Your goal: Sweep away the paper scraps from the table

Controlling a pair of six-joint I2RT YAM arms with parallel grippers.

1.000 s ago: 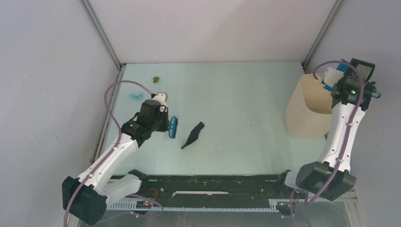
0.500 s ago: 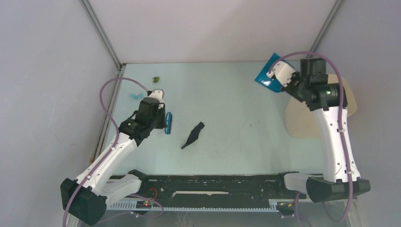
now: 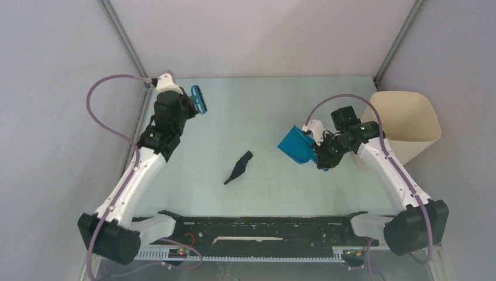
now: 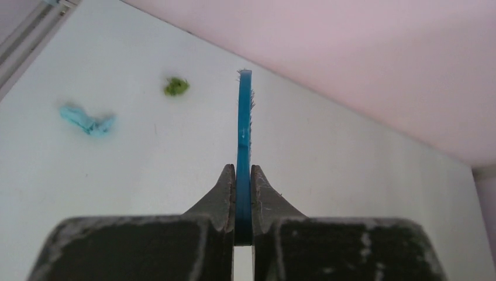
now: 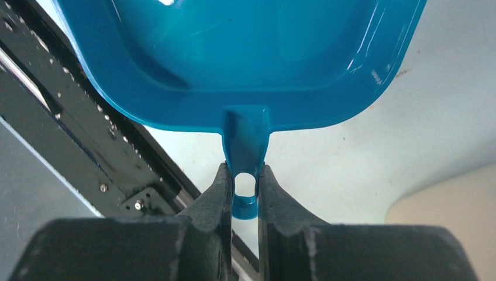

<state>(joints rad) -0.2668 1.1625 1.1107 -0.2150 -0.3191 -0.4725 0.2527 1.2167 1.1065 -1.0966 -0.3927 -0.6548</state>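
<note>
Holds the small blue brush (image 4: pixel 244 129) between the left fingers (image 4: pixel 225 193), pressed narrow on its flat handle, with the brush head straight ahead of the fingertips and seen edge-on. Shows the pale green table (image 4: pixel 351 193) under and beyond these fingers. Ahead and to the left of them, a green paper scrap (image 4: pixel 175 86) lying on the table, and nearer and more to the left a light cyan paper scrap (image 4: pixel 86 120), both apart from the brush. The bristles do not touch the table. Grips the blue dustpan (image 5: pixel 245 58) with the right fingers (image 5: pixel 219 193), closed narrow on the short tab of its handle, the pan straight ahead of the fingertips with its hollow side open to the wrist camera. From above, tilted over the right half of the table; not clear whether its front edge touches the surface. Between the two pairs of fingers, well apart from both and nearer to the arm bases, a dark paper scrap (image 3: pixel 238 167) flat on the table. Behind the right fingers, at the right edge of the table, a tall cream bin (image 3: pixel 403 117).
</note>
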